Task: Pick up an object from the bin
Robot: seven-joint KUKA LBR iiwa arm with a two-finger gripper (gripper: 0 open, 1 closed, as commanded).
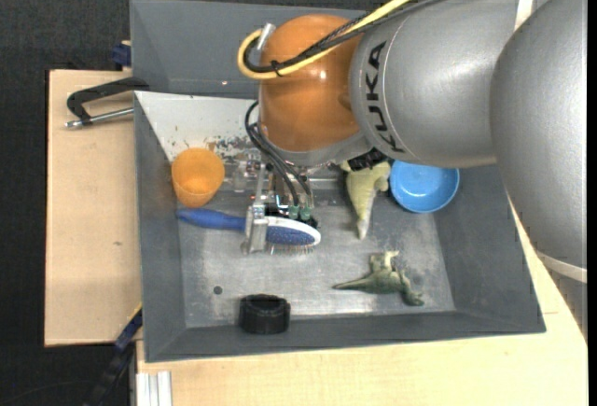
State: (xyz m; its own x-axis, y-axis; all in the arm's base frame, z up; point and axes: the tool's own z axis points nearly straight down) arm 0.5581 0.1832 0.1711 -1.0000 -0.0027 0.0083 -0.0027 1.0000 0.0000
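Robotics lab: KUKA arm [448, 68] over grey metal bin [155, 236].

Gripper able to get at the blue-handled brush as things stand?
Probably yes: the gripper hangs right over the brush mid-bin, nothing lies on it, and the orange cup and black ring lie off aside.

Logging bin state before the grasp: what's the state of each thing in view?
Orange plastic cup: opening faces the camera, by the left wall.
Blue-handled brush with a white head: lying flat, head beneath the gripper.
Gripper: low over the brush's head.
Black ring-shaped cap: flat, alone.
Green toy dinosaur: on its side.
Blue bowl: opening up, partly hidden by the arm.
Cream cone-shaped piece: lying down.
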